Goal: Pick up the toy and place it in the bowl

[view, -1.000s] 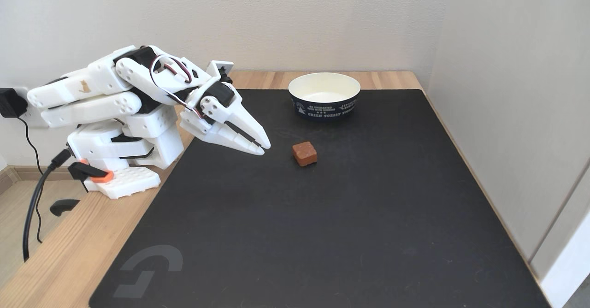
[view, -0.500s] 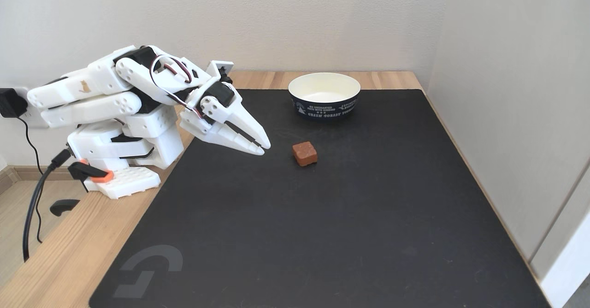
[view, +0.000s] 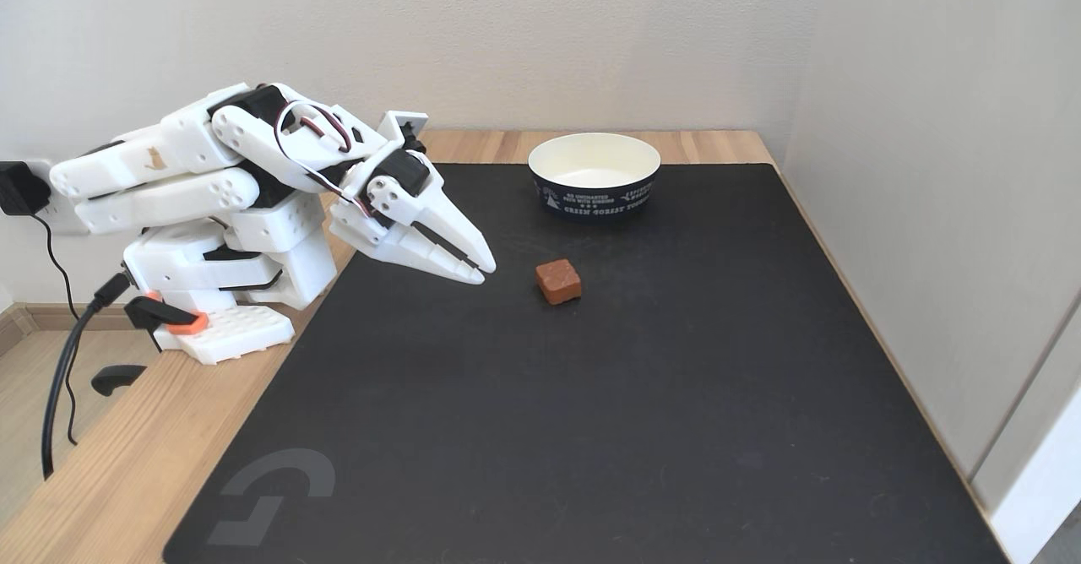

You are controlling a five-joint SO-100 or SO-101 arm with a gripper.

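Observation:
The toy (view: 558, 281), a small reddish-brown block with rounded edges, lies on the black mat (view: 591, 429) near its middle. Behind it, toward the wall, stands the bowl (view: 594, 173), cream-white inside and dark navy outside with white print; nothing shows inside it. My white gripper (view: 484, 271) hangs just above the mat to the left of the toy, a short gap away, pointing down and to the right. Its fingers are shut together with nothing between them. The arm is folded low over its base (view: 224, 328) at the left.
The mat covers most of a wooden table (view: 110, 479). A wall panel (view: 946, 209) rises along the right edge and a wall stands close behind the bowl. Black cables (view: 59, 378) hang off the left side by the base.

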